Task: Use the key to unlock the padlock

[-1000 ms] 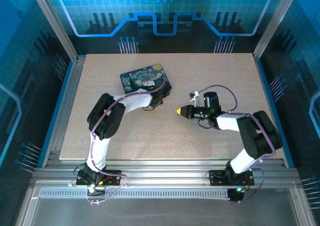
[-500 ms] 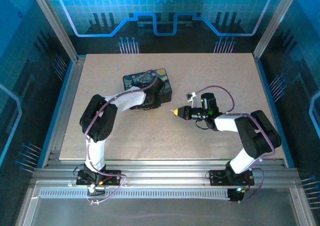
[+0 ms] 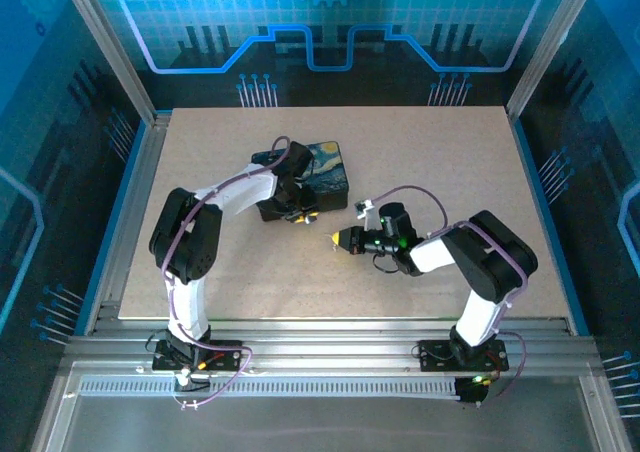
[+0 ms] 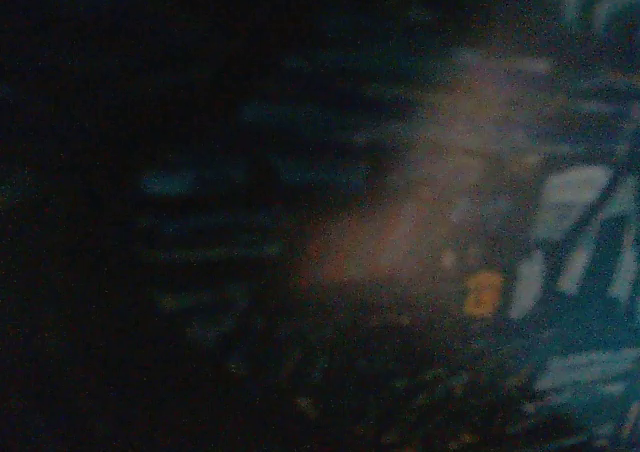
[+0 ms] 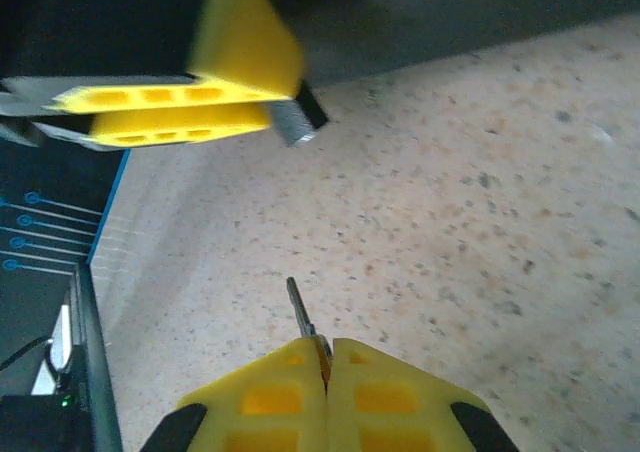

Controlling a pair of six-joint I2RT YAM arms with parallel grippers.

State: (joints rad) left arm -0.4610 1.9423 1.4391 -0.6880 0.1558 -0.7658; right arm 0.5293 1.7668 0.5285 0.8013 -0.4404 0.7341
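Note:
My right gripper (image 5: 327,357) is shut on the key (image 5: 298,309), whose thin silvery blade sticks out ahead of the yellow fingers over the speckled table. From above, that gripper (image 3: 338,239) points left, a short way from my left gripper (image 3: 299,215) at the near edge of the dark painted box (image 3: 328,166). In the right wrist view the left gripper's yellow fingers (image 5: 165,112) lie close together, up and left of the key. A small grey and dark block, the padlock (image 5: 296,122), sits at their tips. The left wrist view is dark and blurred, with the box print (image 4: 580,262) at its right.
The box (image 5: 420,12) stands as a dark wall just behind the left fingers. The speckled tabletop (image 3: 420,152) stretches out to the right and back. Aluminium rails (image 3: 330,344) run along the near edge, with blue enclosure walls around.
My right gripper has carried the key left and nearer, closing on the left gripper. The left arm has swung its elbow left, and the box has shifted slightly to the right.

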